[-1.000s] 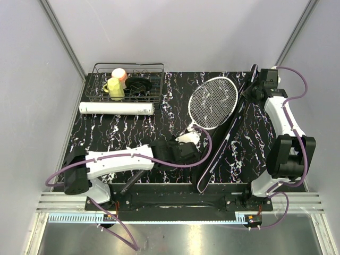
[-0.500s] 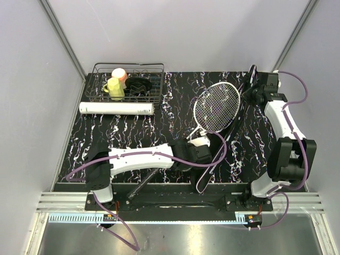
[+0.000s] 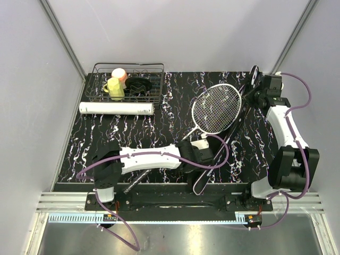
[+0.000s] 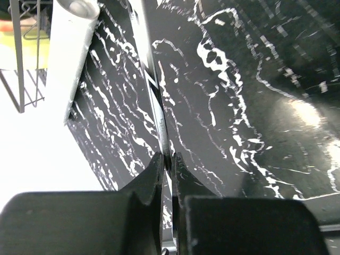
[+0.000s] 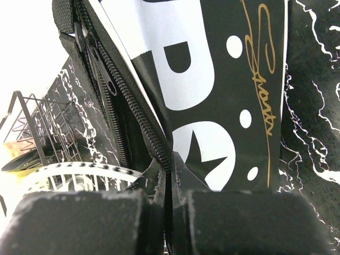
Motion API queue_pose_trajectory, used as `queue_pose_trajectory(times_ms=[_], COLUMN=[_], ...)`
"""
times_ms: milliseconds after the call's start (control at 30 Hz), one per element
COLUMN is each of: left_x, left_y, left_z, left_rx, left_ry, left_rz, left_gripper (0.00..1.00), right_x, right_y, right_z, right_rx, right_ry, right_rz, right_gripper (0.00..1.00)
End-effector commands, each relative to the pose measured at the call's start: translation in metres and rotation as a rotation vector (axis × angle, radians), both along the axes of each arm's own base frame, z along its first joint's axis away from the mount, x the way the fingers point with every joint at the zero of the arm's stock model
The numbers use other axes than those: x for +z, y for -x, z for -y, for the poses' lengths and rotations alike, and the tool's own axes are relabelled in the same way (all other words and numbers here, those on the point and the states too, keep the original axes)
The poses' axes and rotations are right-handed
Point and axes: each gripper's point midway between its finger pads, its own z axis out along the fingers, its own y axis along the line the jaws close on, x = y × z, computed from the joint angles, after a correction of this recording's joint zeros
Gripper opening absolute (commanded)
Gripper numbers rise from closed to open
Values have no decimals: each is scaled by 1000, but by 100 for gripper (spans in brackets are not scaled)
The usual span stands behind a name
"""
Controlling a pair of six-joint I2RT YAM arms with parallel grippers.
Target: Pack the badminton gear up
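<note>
A racket with a white-strung head (image 3: 217, 108) lies at the right, its head at the open mouth of the black "SPORT" bag (image 3: 240, 118). My left gripper (image 3: 204, 152) is shut on its thin shaft (image 4: 159, 114), low over the table. My right gripper (image 3: 256, 91) is shut on the bag's zipper edge (image 5: 154, 141) and holds it up; the racket rim (image 5: 79, 172) shows beside it. The long white tube (image 3: 117, 108) lies at the left, also in the left wrist view (image 4: 66, 58). A dark handle (image 3: 135, 183) pokes out under the left arm. No shuttlecocks show.
A black wire basket (image 3: 151, 66) with a yellow cup (image 3: 114, 89) and a pink cup (image 3: 119, 73) stands at the back left. The table's front edge (image 3: 159, 186) is close behind my left gripper. Grey walls close in both sides.
My left arm has moved right with the racket, swinging its head toward the bag's mouth. My right gripper has shifted slightly right, still holding the bag's edge.
</note>
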Motion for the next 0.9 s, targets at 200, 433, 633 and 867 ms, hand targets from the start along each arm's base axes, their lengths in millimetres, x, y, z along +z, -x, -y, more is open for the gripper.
queue_pose_trajectory(times_ms=[200,433,633,867], left_x=[28,26,37,45], left_y=[6,13,1,-3], left_z=[-15,23,37,57], left_rx=[-31,-97,-107,-127], left_ry=[-17,-3,-104,-38], left_rz=[104,52,112,116], left_gripper=[0,0,0,0], right_x=[53,54,52,47], right_y=[-15,-15,-10,-8], right_z=[-16,-26,-34,-38], right_rx=[40,72,91,114], right_ry=[-50,-104,-153,-162], right_rz=[142,148,156,150], right_gripper=[0,0,0,0])
